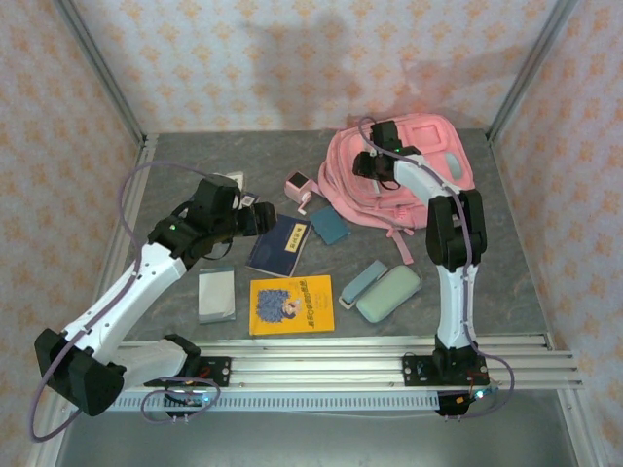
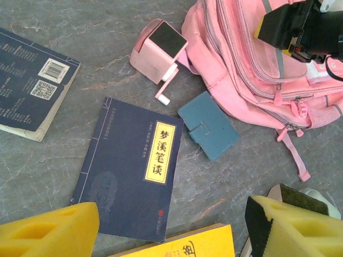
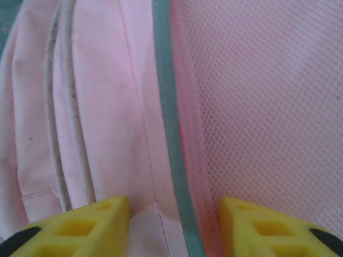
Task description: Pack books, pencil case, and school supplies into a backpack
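The pink backpack (image 1: pixel 409 165) lies at the back right. My right gripper (image 1: pixel 373 161) presses on it, jaws partly open astride the backpack's teal piping (image 3: pixel 170 160), and the fabric lies flat between them. My left gripper (image 2: pixel 171 235) hovers open over a navy book (image 2: pixel 131 171) with a yellow label. Near it lie a second navy book (image 2: pixel 32 80), the yellow book (image 1: pixel 292 305) and the grey-blue book (image 1: pixel 216 294). The pink sharpener (image 2: pixel 158 53) and dark-teal pad (image 2: pixel 208 124) lie beside the backpack. The mint pencil case (image 1: pixel 389 292) and teal bar (image 1: pixel 362 282) lie further forward.
The grey table (image 1: pixel 506 263) is walled by patterned panels with metal posts at the corners. A rail (image 1: pixel 389 365) runs along the near edge by the arm bases. A pink strap (image 2: pixel 297 158) trails from the backpack onto the table.
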Action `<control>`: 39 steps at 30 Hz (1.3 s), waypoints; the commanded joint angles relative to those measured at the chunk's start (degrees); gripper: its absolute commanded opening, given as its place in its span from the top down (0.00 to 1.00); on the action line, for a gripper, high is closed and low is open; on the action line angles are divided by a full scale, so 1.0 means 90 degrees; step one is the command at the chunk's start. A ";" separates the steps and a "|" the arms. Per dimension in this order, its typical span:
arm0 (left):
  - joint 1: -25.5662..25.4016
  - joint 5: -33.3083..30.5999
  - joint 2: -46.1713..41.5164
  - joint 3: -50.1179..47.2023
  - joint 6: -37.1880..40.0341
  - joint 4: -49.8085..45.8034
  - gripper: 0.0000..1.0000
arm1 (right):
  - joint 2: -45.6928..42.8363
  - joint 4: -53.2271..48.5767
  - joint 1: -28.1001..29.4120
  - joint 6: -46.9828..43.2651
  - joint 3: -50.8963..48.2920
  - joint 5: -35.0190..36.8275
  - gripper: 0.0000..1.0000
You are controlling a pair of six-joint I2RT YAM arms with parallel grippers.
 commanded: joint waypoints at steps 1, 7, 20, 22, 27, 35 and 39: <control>-0.0028 0.0136 -0.0009 0.0028 0.0140 0.0188 0.30 | -0.0076 0.0151 -0.0074 0.0008 -0.0118 -0.0403 0.74; -0.0033 0.0056 0.0008 0.0021 0.0205 0.0199 0.33 | -0.0952 0.0506 -0.0245 0.0174 -0.0568 -0.0401 1.00; -0.0420 0.0679 0.0711 0.1053 -0.0092 0.0110 0.24 | -0.3038 0.0545 -0.0578 0.0252 -0.1589 -0.0569 1.00; -0.0553 0.0772 0.0919 0.1346 -0.0178 0.0120 0.22 | -0.3314 0.0743 -0.0641 0.0349 -0.1881 -0.0729 1.00; -0.0638 0.1164 0.1622 0.1975 -0.0466 0.0189 0.21 | -0.3811 0.1138 -0.0787 0.0737 -0.2506 -0.1239 1.00; -0.1059 0.0962 0.2216 0.2225 -0.0270 -0.0021 0.29 | -0.3592 0.1778 -0.0789 0.1754 -0.3140 -0.1651 1.00; -0.1586 0.0530 0.2442 0.2394 0.0217 -0.0456 0.31 | -0.3469 0.1911 -0.0788 0.2376 -0.2989 -0.1625 1.00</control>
